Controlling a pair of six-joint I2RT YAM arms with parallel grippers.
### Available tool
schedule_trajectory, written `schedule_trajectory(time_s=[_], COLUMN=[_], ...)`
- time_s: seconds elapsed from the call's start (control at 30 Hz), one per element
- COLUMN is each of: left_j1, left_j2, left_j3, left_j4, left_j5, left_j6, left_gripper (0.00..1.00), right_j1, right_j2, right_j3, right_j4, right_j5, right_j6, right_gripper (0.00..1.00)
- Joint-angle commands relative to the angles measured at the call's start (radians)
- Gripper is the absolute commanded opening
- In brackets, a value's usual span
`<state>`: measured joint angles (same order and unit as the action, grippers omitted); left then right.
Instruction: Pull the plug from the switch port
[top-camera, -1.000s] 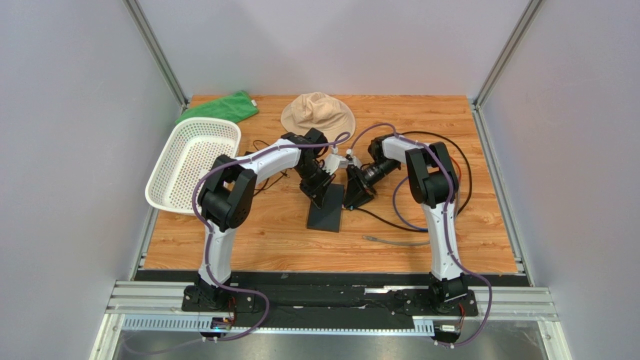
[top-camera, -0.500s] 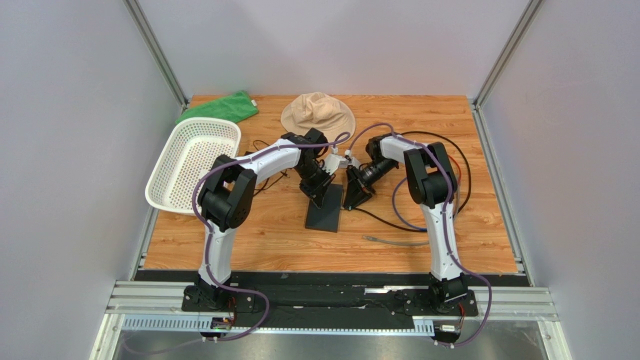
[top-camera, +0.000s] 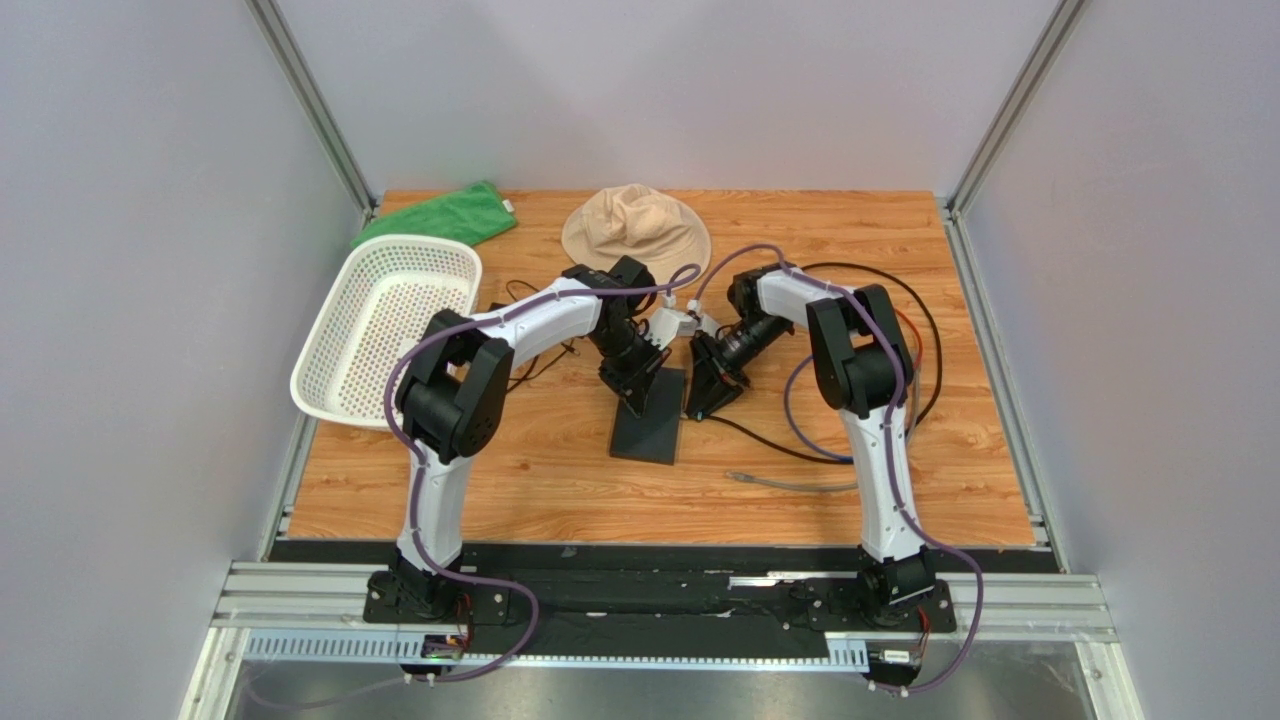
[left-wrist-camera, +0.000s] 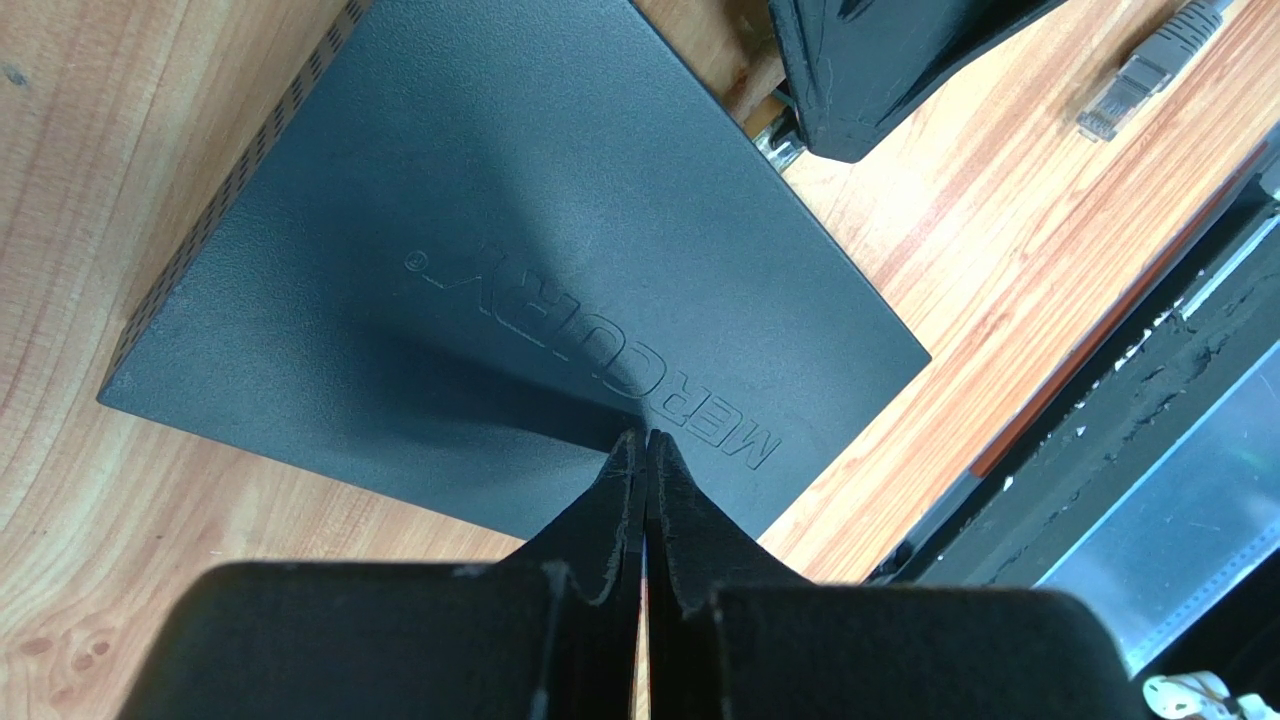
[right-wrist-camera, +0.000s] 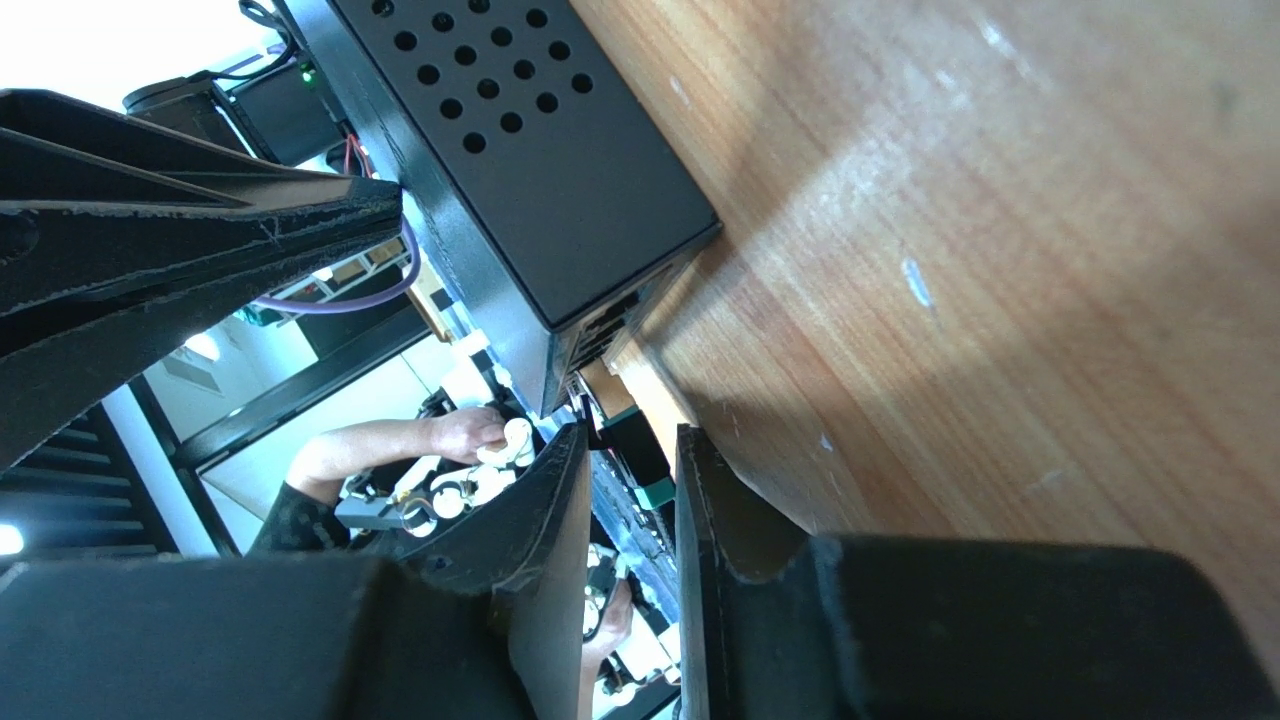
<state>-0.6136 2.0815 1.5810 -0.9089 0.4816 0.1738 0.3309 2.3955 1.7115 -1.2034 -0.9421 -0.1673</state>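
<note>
The switch (top-camera: 648, 423) is a thin flat black box lying mid-table; its embossed top fills the left wrist view (left-wrist-camera: 496, 240). My left gripper (top-camera: 643, 378) is shut and empty, its tips (left-wrist-camera: 648, 438) pressed down on the switch top. My right gripper (top-camera: 700, 402) sits low at the switch's right edge, its jaws a narrow gap apart with most likely something between them (right-wrist-camera: 628, 443). The vented side and a socket corner of the switch (right-wrist-camera: 511, 150) lie just ahead of it. I cannot tell if a plug sits in a socket. A loose grey cable's plug (left-wrist-camera: 1135, 83) lies on the wood.
A white mesh basket (top-camera: 383, 333) stands at the left, with a green cloth (top-camera: 443, 213) and a tan hat (top-camera: 636, 228) at the back. Black cables (top-camera: 902, 323) loop around the right arm. The grey cable (top-camera: 796, 483) lies on the near right.
The right gripper and the switch have shifted slightly to the left. The left gripper stays pressed on the switch.
</note>
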Motion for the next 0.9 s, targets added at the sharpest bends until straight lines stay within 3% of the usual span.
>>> schedule_trajectory(time_s=[0.0, 0.87], left_j1=[-0.003, -0.005], left_j2=[0.063, 0.083], left_j3=[-0.023, -0.023], left_j4=[0.028, 0.027], left_j5=[-0.101, -0.15], left_j6=[0.039, 0.047], left_gripper=[0.0, 0.0], right_j1=[0.028, -0.076], right_j2=[0.08, 0.041], right_j3=[-0.05, -0.13], right_j4=[0.081, -0.018], right_j5=[0.333, 0.394], right_j6=[0.028, -0.031], right_gripper=[0.0, 0.0])
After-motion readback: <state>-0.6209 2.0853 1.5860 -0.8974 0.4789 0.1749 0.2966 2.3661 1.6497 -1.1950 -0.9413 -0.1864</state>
